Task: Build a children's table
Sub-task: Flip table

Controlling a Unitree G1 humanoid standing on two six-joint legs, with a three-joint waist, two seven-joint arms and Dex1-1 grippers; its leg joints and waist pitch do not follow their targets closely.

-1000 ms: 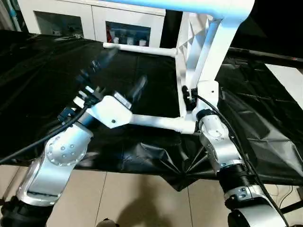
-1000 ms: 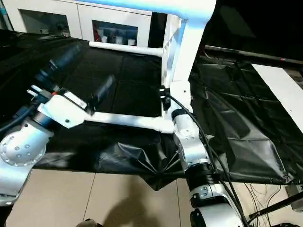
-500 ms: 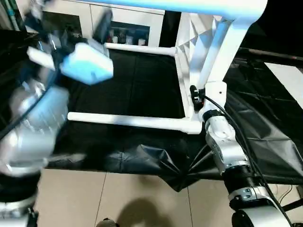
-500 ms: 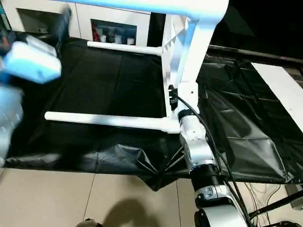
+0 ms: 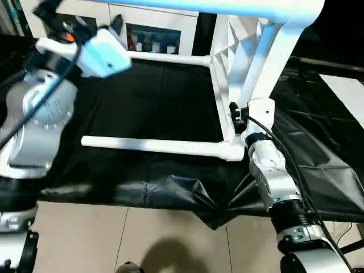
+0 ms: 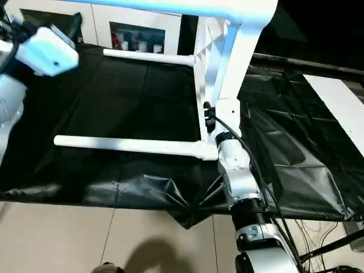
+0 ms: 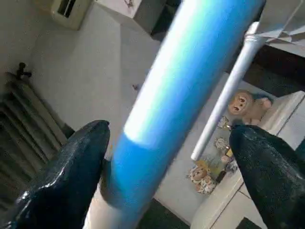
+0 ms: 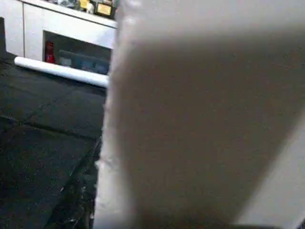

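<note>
Our left gripper has risen from the lower leg to the upper leg, fingers wide apart around it. Our right gripper stays closed on the tabletop, which stands on edge on the black sheet. We judge the upper leg comes next.

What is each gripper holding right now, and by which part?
Left gripper: nothing; it stands open astride the upper leg. Right gripper grips the tabletop rim near its lower corner.
</note>
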